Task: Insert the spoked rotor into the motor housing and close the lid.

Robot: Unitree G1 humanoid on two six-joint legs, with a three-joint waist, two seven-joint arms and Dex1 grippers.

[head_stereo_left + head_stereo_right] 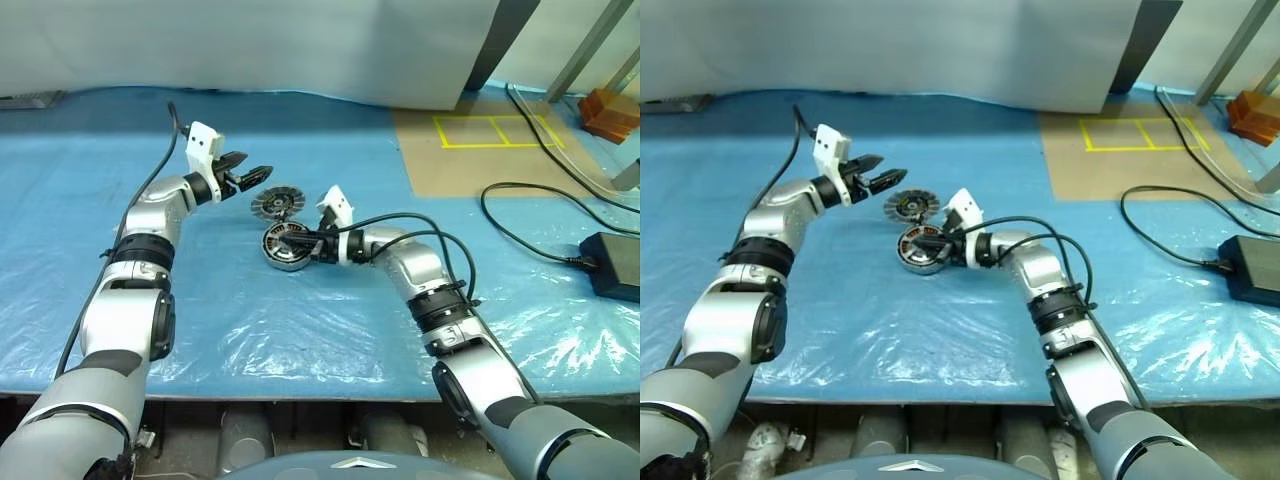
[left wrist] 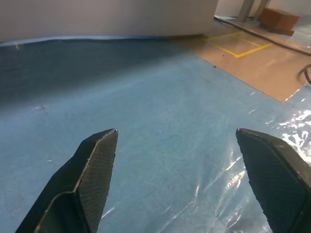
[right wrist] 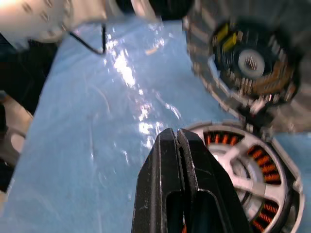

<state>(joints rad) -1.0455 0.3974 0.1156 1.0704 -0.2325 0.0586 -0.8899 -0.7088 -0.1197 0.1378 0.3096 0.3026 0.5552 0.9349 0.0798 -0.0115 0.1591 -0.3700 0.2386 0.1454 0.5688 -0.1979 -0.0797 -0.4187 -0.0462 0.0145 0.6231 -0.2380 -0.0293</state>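
The motor housing (image 1: 287, 246) lies flat on the blue plastic sheet (image 1: 300, 330) covering the table, near the middle, with its copper-coloured windings facing up under what looks to me like a spoked silver piece already seated over them; I read that as the spoked rotor (image 3: 243, 167), though I can't be sure it is fully home. Just behind the housing, leaning tilted on its edge and close to or touching it, is a toothed disc with a dark centre, which I take for the lid (image 1: 277, 204).

My right gripper (image 1: 308, 246) is level, pointing across towards my left, its two black fingers pressed together with nothing between them. Their tips hover above the housing, clear of it. It is moving over the housing, not pinning or steadying it.

My left gripper (image 1: 250, 178) hovers above the sheet beside the lid, fingers spread wide and empty, aimed past it over the bare sheet. That spread suits taking the disc by its edges. The next move, as I see it, is to bring a gripper to the lid and then lay the lid over the housing; the lean may let it slip.
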